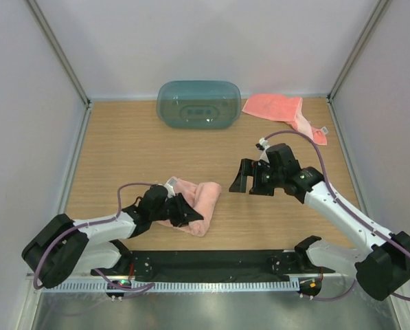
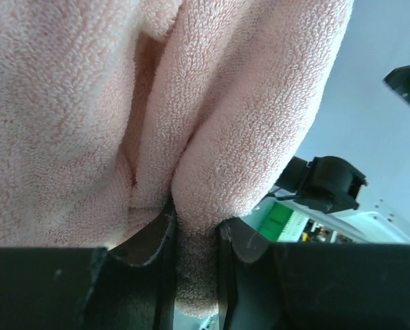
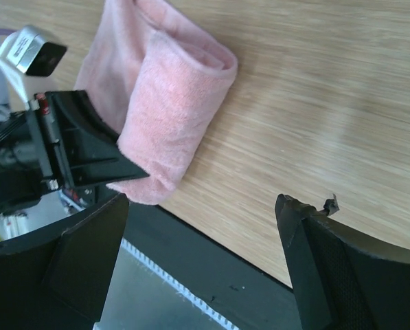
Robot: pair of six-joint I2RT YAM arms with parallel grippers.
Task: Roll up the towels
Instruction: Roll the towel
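The left jaws are closed to a narrow gap and pinch a fold of a salmon-pink terry towel [image 2: 225, 103]; the left wrist view shows cloth squeezed between the two fingers [image 2: 249, 251] and bulging above them. This towel [image 1: 203, 198] is a loosely rolled bundle resting on the wooden tabletop [image 1: 122, 151], left of centre and near its front edge, with one open end of the roll facing away from the left arm. The right jaws stand wide apart and hold nothing; they hang over bare wood to the right of the bundle, clear of it, the fingers [image 3: 88, 240] pointing toward it. A second salmon-pink towel [image 1: 277, 106] lies spread and rumpled in the far right corner, a small white tag [image 1: 323, 129] at its near end. Just beside it, against the back wall, sits a translucent teal oval tub [image 1: 198, 103].
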